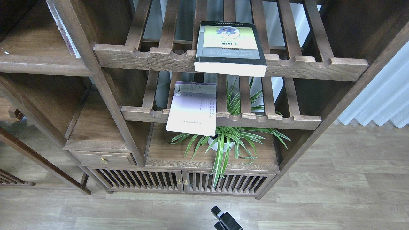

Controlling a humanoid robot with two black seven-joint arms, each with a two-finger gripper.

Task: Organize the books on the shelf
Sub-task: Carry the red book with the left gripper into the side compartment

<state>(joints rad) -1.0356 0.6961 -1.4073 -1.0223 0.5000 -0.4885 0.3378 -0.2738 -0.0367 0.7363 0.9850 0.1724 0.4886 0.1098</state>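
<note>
A black-grey book with a yellow front panel [230, 48] lies flat on the upper slatted rack, its page edge hanging over the front rail. One level down, a pale lavender-white book [192, 108] lies on the lower slatted rack and also overhangs the rail. The shelf [41, 62], a solid dark-brown board with a rounded front edge, is at the upper left and its visible part is bare except for a thin pale book at the right end. A small black end piece at the bottom centre looks like my right gripper [223, 218]; its fingers cannot be told apart. My left gripper is out of view.
A thin pale book [65, 35] leans against the upright post at the shelf's right end. A potted spider plant [223, 143] stands on the low board under the racks. Below are a small drawer [102, 159] and slatted cabinet doors [179, 182]. A white curtain [380, 102] hangs at the right.
</note>
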